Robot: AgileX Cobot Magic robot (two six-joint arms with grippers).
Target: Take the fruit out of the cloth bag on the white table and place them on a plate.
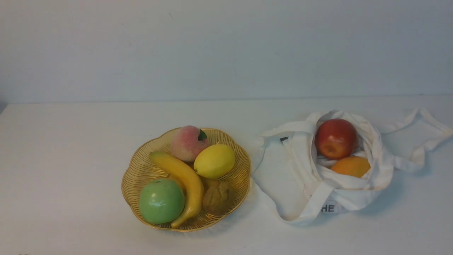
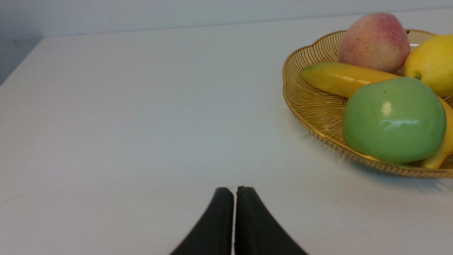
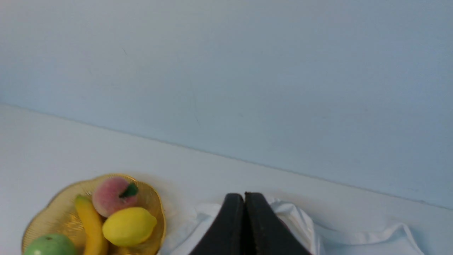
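Note:
A yellow lemon (image 1: 214, 160) lies in the golden wire plate (image 1: 138, 170) at centre-left of the white table (image 1: 70, 141). To the right, the white cloth bag (image 1: 283, 177) lies open with a red apple (image 1: 335, 138) and an orange fruit (image 1: 351, 166) inside. Neither arm shows in the front view. My left gripper (image 2: 235, 189) is shut and empty over bare table, near the plate (image 2: 311, 109). My right gripper (image 3: 244, 195) is shut and empty, held high, short of the bag (image 3: 300, 219), with the lemon (image 3: 128, 226) off to one side.
The plate also holds a pink peach (image 1: 187, 142), a yellow banana (image 1: 184, 180), a green apple (image 1: 161, 200) and a brown walnut-like piece (image 1: 217, 200). The bag's strap handles (image 1: 424, 131) spread toward the plate and toward the right table edge. A wall stands behind.

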